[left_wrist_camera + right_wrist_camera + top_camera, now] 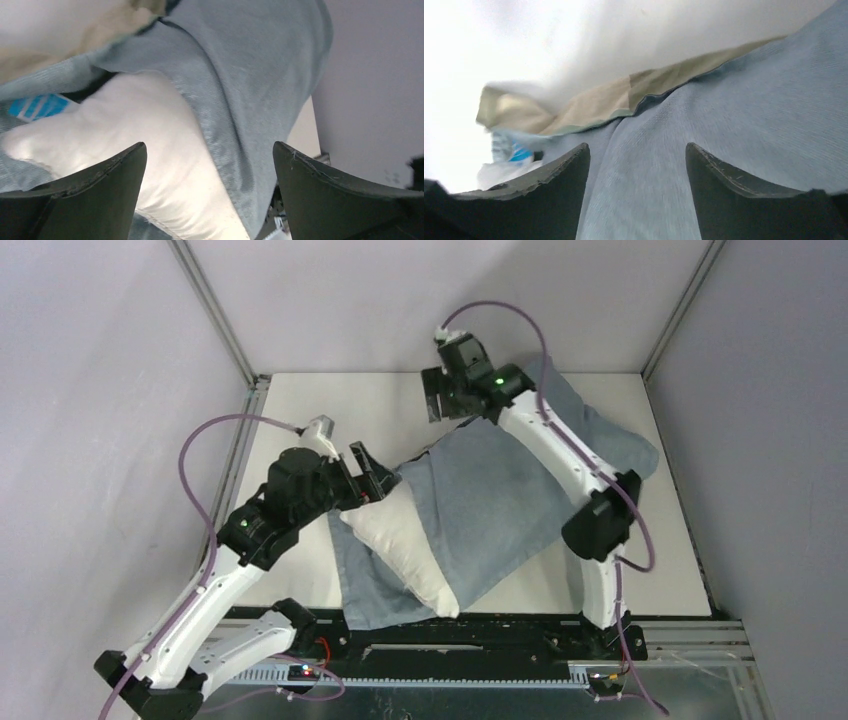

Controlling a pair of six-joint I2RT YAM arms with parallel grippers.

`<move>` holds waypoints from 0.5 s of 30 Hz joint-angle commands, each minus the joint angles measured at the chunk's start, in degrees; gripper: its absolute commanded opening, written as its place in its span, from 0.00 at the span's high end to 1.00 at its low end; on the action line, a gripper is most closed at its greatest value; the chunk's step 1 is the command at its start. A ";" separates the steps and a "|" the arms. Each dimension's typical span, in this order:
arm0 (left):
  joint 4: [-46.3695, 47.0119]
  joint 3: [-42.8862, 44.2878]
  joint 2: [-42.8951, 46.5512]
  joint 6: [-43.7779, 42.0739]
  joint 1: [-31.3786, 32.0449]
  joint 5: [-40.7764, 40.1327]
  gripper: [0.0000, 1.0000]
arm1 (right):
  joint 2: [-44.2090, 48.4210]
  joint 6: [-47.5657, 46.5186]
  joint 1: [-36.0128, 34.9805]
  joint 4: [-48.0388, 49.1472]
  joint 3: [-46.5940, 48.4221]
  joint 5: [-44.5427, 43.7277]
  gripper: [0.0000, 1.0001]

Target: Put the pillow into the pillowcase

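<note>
The left gripper (368,472) has its jaws spread wide and grips nothing. In the left wrist view the two dark fingers (100,200) stand well apart, with cloth beyond them but none pinched between. It hangs well above the bench, toward the left edge and about midway between near and far, just beside the bared corner of the pillow (400,540).

The right gripper (437,405) is also wide open and empty. It hangs raised near the middle of the far edge, and its fingers (749,200) frame only the blue-grey cloth under them.

The pillow lies mostly inside the pillowcase (500,490). Only an off-white wedge shows, running from near the left gripper down toward the near edge. Its blue-printed tag (37,106) peeks out at the mouth of the sack, close to the left gripper.

The pillowcase stretches slantwise across the table (320,410), from the near edge left of centre up toward the far right corner, plump where the pillow fills it. At its open end the hem is folded back, showing the beige inner side (599,105). A flap of blue-grey cloth lies flat under the bared wedge at the near edge.
</note>
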State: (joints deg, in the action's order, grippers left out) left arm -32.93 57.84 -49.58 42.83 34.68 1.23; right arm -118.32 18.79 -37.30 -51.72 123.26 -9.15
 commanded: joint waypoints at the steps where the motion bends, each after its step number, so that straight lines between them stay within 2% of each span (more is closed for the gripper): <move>1: 0.04 -3.13 2.25 -2.57 -3.82 -6.76 0.03 | 12.17 -2.88 -3.11 1.41 3.02 -1.65 0.25; 5: -1.12 -3.53 -0.19 -3.17 -5.33 -11.17 0.06 | 17.17 -8.37 -8.08 2.80 -4.35 -1.17 0.20; 10: 2.25 -10.64 0.20 2.98 -10.73 -13.13 0.19 | 22.74 -16.13 -15.75 7.59 -16.98 -0.47 0.17; 13: 8.92 -19.11 2.39 7.88 -16.08 -13.57 0.18 | 22.65 -18.46 -19.44 9.08 -20.31 0.59 0.17; 15: 13.42 -23.28 0.90 11.63 -20.63 -10.16 0.12 | 21.73 -20.96 -22.73 9.94 -21.05 0.53 0.17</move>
State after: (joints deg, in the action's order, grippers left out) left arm -28.56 41.78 -48.69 46.48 20.82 -9.52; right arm -94.63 4.75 -55.64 -44.84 104.38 -9.19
